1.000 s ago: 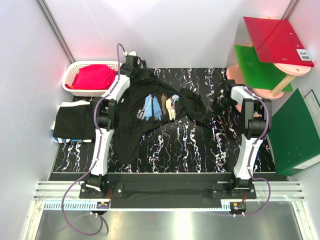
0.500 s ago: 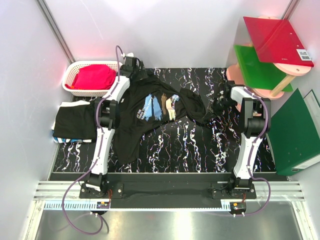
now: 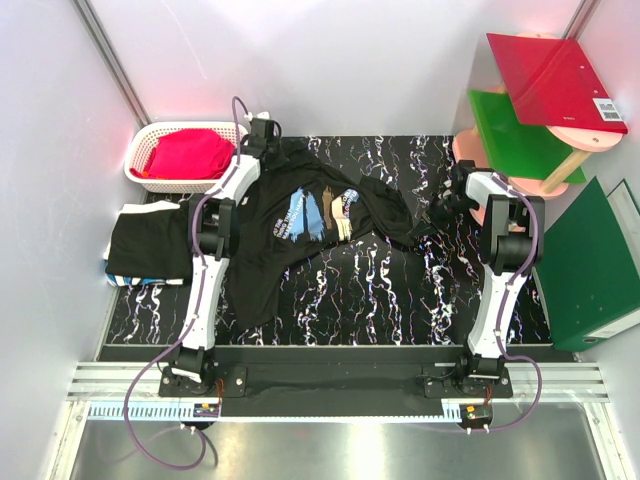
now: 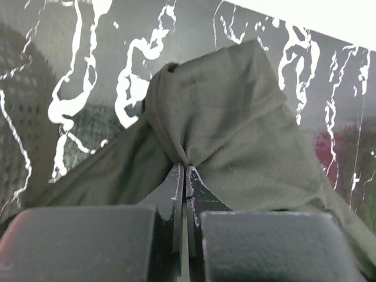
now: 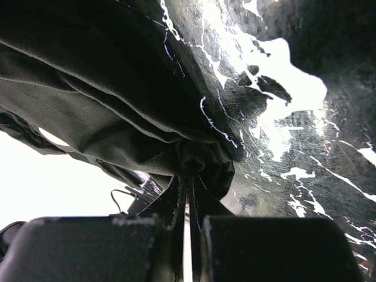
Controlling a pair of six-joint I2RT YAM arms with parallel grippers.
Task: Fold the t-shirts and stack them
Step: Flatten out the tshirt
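Observation:
A black t-shirt [image 3: 300, 250] with blue, orange and pale-blue brush strokes lies crumpled and spread across the dark marbled table [image 3: 380, 290]. My left gripper [image 3: 274, 141] is at its far left corner. In the left wrist view that gripper [image 4: 185, 167] is shut, pinching a peak of the t-shirt's fabric [image 4: 223, 123]. My right gripper [image 3: 446, 204] is at the shirt's right end. Seen from the right wrist, this gripper [image 5: 189, 171] is shut on a bunched fold of the t-shirt [image 5: 88, 106], raised off the table. A folded black t-shirt [image 3: 148, 243] lies at the table's left edge.
A white basket [image 3: 140, 152] holding red cloth stands at the far left corner. Red and green folders [image 3: 545, 95] on a pale stand rise at the far right. A green binder [image 3: 590, 265] leans beside the right arm. White walls close in the table.
My left gripper has gone from open to shut on the shirt's far left corner, after edging slightly toward the front. The right gripper has kept its grip in place.

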